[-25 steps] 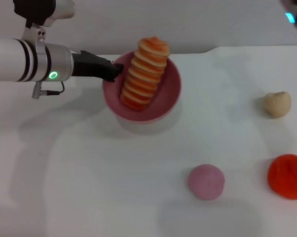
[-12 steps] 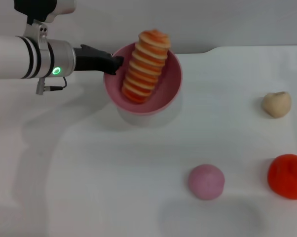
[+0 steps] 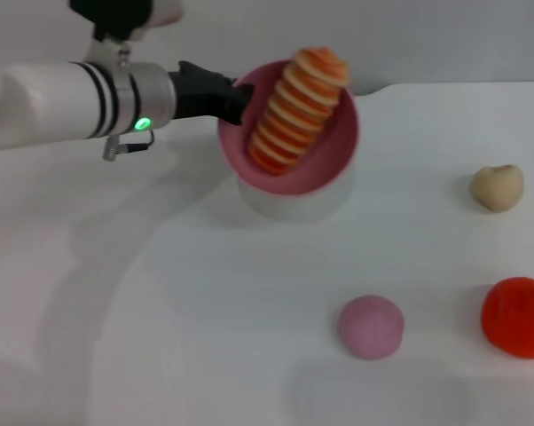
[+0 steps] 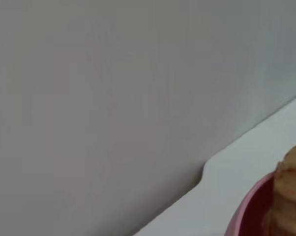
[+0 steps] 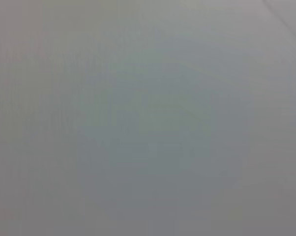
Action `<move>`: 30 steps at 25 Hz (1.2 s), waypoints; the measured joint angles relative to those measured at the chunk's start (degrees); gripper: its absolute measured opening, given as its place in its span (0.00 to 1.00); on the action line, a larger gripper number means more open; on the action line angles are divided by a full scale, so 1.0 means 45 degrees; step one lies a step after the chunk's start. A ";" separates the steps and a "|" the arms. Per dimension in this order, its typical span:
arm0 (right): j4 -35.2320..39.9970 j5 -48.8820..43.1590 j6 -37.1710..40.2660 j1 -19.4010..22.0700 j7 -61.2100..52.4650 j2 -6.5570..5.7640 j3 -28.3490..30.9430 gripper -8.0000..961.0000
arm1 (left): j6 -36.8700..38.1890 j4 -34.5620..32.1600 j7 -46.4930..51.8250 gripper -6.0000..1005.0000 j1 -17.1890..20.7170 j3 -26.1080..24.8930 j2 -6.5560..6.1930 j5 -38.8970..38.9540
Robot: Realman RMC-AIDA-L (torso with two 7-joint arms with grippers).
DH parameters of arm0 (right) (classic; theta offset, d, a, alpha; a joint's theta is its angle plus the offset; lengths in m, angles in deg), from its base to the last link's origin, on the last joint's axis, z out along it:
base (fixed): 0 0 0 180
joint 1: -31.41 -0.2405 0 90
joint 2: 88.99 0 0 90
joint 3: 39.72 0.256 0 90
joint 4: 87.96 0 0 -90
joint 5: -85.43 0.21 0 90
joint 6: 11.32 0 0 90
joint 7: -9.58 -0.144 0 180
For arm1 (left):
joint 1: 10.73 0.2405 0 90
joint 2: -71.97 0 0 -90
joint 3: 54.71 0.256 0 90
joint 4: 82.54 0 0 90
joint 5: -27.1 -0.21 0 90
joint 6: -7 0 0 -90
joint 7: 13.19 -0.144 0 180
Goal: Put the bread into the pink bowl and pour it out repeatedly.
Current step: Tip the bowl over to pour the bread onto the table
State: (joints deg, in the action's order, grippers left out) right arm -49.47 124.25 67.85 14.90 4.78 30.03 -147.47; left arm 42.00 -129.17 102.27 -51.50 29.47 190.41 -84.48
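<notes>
The pink bowl (image 3: 325,169) hangs above the white table at the back centre, tilted so its mouth faces me. Inside it leans the bread (image 3: 298,111), an orange-and-cream ridged loaf whose top end pokes over the far rim. My left gripper (image 3: 234,99) comes in from the left and is shut on the bowl's left rim. The left wrist view catches only the bowl's rim (image 4: 246,209) and one end of the bread (image 4: 290,189) at its corner. My right gripper is out of view.
A beige lump (image 3: 498,186) lies at the right. An orange-red lumpy item (image 3: 517,317) sits at the front right edge. A pink ball (image 3: 371,327) rests in front of the bowl. The table's back edge (image 3: 444,86) runs behind the bowl.
My left gripper has carried the bowl with the bread up and to the right. The bowl now hangs clear of the table, its shadow below it.
</notes>
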 joint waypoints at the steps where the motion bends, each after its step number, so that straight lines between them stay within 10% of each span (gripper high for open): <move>1: -0.0019 0.0001 0.0062 0.0018 -0.0006 0.0003 -0.0001 0.40 | -0.0109 -0.0051 -0.0111 0.05 -0.0017 0.0268 0.0011 0.0000; 30: -0.0114 -0.0052 0.0429 0.0081 -0.0678 0.0009 -0.0191 0.40 | -0.8560 -0.1577 -0.2476 0.05 0.0737 0.7818 0.0090 -0.0154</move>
State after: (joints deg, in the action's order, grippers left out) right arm -49.98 124.01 69.78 15.26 1.73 30.07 -148.33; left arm 3.48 -136.27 91.12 -48.18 64.65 190.82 -85.17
